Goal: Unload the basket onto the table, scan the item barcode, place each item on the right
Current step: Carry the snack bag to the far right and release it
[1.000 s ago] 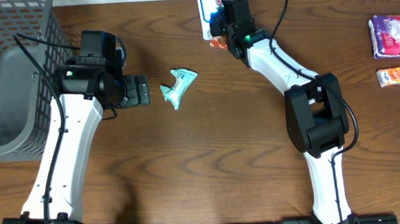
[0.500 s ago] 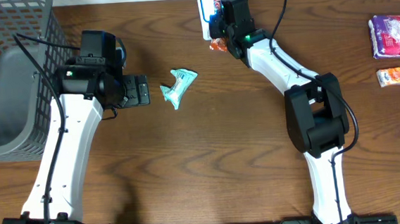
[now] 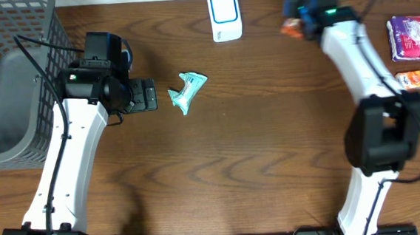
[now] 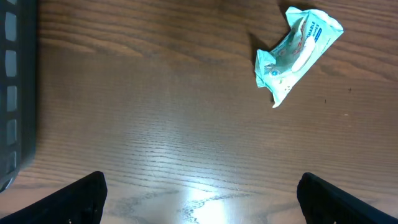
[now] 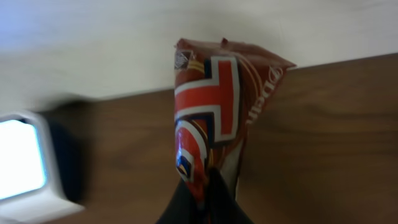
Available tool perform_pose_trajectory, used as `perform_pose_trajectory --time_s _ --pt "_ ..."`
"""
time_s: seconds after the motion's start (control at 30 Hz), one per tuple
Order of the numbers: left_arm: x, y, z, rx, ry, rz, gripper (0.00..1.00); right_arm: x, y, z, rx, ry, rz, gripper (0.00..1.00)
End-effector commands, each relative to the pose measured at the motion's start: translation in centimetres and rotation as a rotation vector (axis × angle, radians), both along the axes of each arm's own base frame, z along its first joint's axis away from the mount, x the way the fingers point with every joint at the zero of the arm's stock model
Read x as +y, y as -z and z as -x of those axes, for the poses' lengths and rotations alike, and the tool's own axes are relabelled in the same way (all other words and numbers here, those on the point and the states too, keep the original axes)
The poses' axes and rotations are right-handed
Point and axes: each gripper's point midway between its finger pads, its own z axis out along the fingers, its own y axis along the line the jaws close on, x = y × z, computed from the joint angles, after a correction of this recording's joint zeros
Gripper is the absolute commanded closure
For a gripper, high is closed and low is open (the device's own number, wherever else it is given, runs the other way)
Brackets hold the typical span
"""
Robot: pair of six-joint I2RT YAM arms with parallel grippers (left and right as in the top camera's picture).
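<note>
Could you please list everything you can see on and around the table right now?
grey mesh basket: one, grey, table's far left
white scanner box with blue-rimmed screen: one, white, far edge, centre
crumpled teal packet: one, teal, in front of the left gripper
red-and-orange snack packet: one, red-orange, held right of the scanner
purple packet: one, purple, far right
small orange-and-white packet: one, orange, beside the purple one
brown wooden table: one, brown
left gripper: one, black, open
right gripper: one, black, shut on the snack packet
</note>
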Motion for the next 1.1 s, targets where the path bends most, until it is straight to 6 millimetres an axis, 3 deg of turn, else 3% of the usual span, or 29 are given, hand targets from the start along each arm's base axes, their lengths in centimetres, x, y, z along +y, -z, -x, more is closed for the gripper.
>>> perform_pose_trajectory --time_s 0.0,0.1,0.27,0.4,0.43,0.57,0.6,0.63,0.67,0.7,0.87,1.07 --pt "0.3 0.3 0.1 0.008 -0.014 -0.013 0.02 -3.4 1.3 1.7 0.126 -0.160 0.237 0.99" --pt "0.3 0.3 0.1 0.008 -0.014 -0.013 0.02 -7.1 4.1 4.0 0.290 -0.212 0.367 0.99" --pt "0.3 0.2 0.1 0.008 -0.014 -0.013 0.02 -12.3 7.3 6.3 0.442 -0.186 0.395 0.99" --pt "0.3 0.3 0.1 0.008 -0.014 -0.013 0.02 -15.9 8.5 7.2 0.474 -0.127 0.370 0.99" --pt "0.3 0.2 0.1 0.008 -0.014 -0.013 0.02 -17.9 9.2 7.5 0.483 -0.093 0.359 0.99" --pt "0.3 0.3 0.1 0.008 -0.014 -0.013 0.02 -20.6 10.5 8.2 0.504 -0.047 0.339 0.99" --pt "0.3 0.3 0.1 0.008 -0.014 -0.013 0.02 -21.2 10.7 8.4 0.508 -0.035 0.336 0.95" --pt "0.3 0.3 0.1 0.008 -0.014 -0.013 0.02 -21.9 11.1 8.4 0.509 -0.024 0.333 0.83" --pt "0.3 0.3 0.1 0.008 -0.014 -0.013 0.02 -22.3 11.2 8.5 0.509 -0.016 0.331 0.55" --pt "0.3 0.2 0.1 0.008 -0.014 -0.013 0.02 -22.6 11.4 8.5 0.510 -0.008 0.328 0.01" --pt "0.3 0.2 0.1 0.008 -0.014 -0.013 0.02 -23.0 11.6 8.6 0.501 0.042 0.293 0.01" --pt "0.3 0.2 0.1 0.008 -0.014 -0.013 0.02 -22.0 11.4 8.2 0.476 0.102 0.237 0.01"
